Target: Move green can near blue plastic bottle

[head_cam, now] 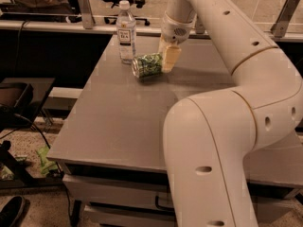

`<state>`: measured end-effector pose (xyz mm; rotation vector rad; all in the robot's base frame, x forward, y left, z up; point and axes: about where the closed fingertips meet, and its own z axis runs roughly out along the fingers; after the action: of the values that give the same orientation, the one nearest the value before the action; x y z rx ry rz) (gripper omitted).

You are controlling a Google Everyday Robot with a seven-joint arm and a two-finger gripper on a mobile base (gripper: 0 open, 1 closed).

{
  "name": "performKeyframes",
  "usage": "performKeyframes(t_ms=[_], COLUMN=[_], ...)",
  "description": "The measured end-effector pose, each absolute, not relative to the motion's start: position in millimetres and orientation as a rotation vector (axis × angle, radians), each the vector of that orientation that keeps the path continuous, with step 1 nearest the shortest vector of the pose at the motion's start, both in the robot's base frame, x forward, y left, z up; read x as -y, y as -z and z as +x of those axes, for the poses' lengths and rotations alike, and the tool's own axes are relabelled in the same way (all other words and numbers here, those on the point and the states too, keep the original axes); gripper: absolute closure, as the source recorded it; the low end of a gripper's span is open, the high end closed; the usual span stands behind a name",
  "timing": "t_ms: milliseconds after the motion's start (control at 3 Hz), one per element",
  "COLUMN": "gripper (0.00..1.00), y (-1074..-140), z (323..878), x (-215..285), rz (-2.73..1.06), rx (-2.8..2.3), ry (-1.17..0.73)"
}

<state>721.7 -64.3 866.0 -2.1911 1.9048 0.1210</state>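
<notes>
End effector (pixel 166 60) was clamped on one end of the can (pixel 147 65). Can was held sideways, low over the surface (pixel 118 122), just beside the upright bottle (pixel 126 32), not touching it.

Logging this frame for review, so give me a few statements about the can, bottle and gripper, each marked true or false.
1. The green can lies on its side on the table. True.
2. The blue plastic bottle has tipped over. False: it stands upright with its white cap on.
3. The gripper is down at the can's end, the one away from the bottle. True.
4. In the picture, the can is left of the bottle. False: it is to the bottle's right and a little nearer the camera.
5. The can hangs off the table's edge. False: it is well in on the tabletop.
</notes>
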Motion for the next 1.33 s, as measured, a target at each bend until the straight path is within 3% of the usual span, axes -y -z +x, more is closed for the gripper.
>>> performKeyframes(t_ms=[667,1333], gripper=[1.0,1.0], y=[-883,-875], z=[716,726], x=[60,43], rz=[-1.978,-1.941], rx=[-2.039,-2.115], ry=[-0.227,-0.195])
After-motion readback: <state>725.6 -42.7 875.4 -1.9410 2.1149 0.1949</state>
